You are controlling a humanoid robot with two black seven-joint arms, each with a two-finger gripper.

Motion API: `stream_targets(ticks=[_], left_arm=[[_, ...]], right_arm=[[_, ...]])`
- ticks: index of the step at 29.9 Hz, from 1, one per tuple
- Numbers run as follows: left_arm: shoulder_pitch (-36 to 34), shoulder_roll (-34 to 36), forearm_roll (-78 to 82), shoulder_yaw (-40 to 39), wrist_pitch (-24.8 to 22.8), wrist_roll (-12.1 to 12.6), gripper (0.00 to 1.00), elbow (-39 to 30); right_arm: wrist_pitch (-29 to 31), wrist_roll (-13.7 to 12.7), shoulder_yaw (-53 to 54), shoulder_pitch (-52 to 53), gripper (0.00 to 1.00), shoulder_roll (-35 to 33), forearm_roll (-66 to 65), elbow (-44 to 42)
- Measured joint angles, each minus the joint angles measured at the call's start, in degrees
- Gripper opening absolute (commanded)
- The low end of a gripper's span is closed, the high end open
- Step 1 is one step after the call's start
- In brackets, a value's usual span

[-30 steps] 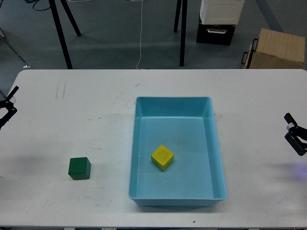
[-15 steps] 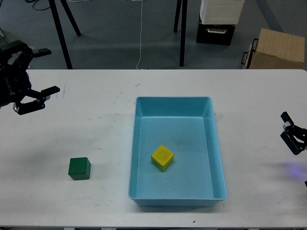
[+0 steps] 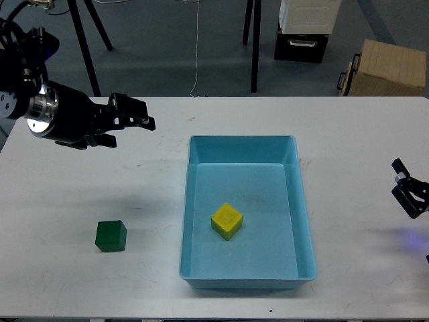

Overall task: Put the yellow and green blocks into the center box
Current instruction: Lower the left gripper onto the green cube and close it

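- Our right hand (image 3: 410, 191) is cut off at the frame edge; we cannot tell its state.
- Our left hand (image 3: 131, 121) looks open, empty.
- The yellow block (image 3: 227, 221) sits corner-on in the blue box (image 3: 244, 144).
- The green block (image 3: 110, 235) rests square on the tabletop (image 3: 134, 188).

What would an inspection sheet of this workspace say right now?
Surface: white table, faint scuffs.
Job's things: yellow block inside the blue box; green block on the table, left of the box.
Clutter: nothing seen.
Hands: left hand above the table's far left part, holding nothing, open or shut unclear; right hand at the right edge, open, empty.
Cables: a thin white cord on the floor behind the table.
Surroundings: grey floor, black stand legs, wooden cabinet, white bin.
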Motion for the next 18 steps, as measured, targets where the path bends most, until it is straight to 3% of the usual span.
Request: stream_targets(ticks=[5, 11, 18], left_arm=[[3.11, -2.93, 2.13, 4.41, 0.0, 0.14, 1.0, -0.53], [12.31, -3.2, 2.52, 3.86, 0.0, 0.2, 1.0, 3.55], [16.46, -3.23, 3.02, 1.84, 0.01, -0.06, 1.0, 7.0]], right_arm=[[0.0, 0.0, 0.09, -0.1, 0.99, -0.23, 0.0, 0.04], [0.0, 0.09, 0.04, -0.18, 0.99, -0.23, 0.0, -0.09], [0.0, 0.09, 0.03, -0.11, 0.99, -0.17, 0.0, -0.13]])
